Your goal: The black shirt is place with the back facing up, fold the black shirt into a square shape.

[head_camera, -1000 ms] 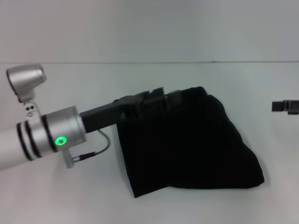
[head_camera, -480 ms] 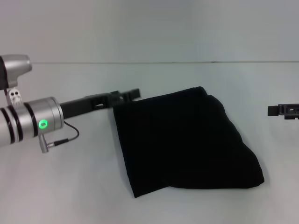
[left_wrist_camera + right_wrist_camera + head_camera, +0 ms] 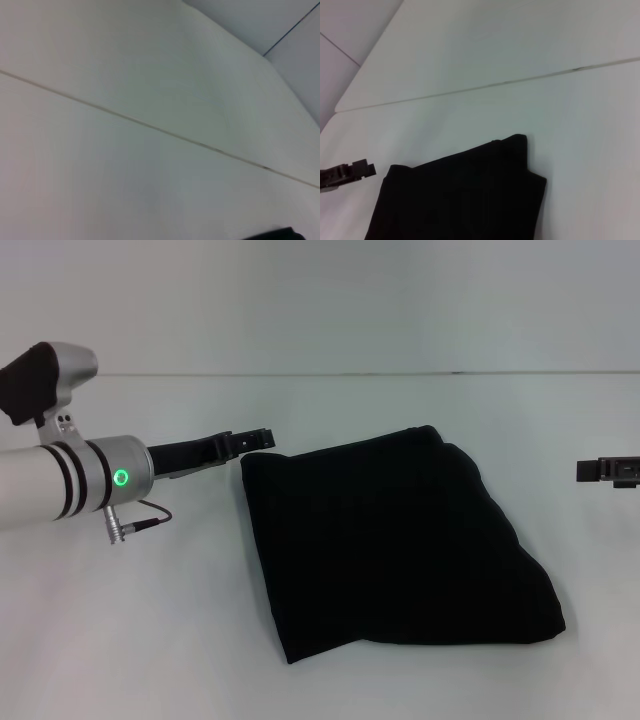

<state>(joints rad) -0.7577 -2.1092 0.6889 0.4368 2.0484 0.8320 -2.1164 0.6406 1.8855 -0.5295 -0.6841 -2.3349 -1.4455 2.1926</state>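
1. Presently the black shirt (image 3: 395,545) lies folded into a rough four-sided bundle on the white bench (image 3: 150,640), centre to lower right of the head frame; no lettering shows.
2. Left gripper (image 3: 262,438) hovers at centre-left, just beside the bundle's upper-left corner, apparently not touching. Cannot tell whether its fingers are apart or together.
3. Right gripper (image 3: 608,471) sits at the far right edge, well apart from the cloth; state also unreadable.
4. Judgement: shirt lies right of the left gripper, which is the nearer arm. Bundle's lower-right edge slants, so squaring may remain.
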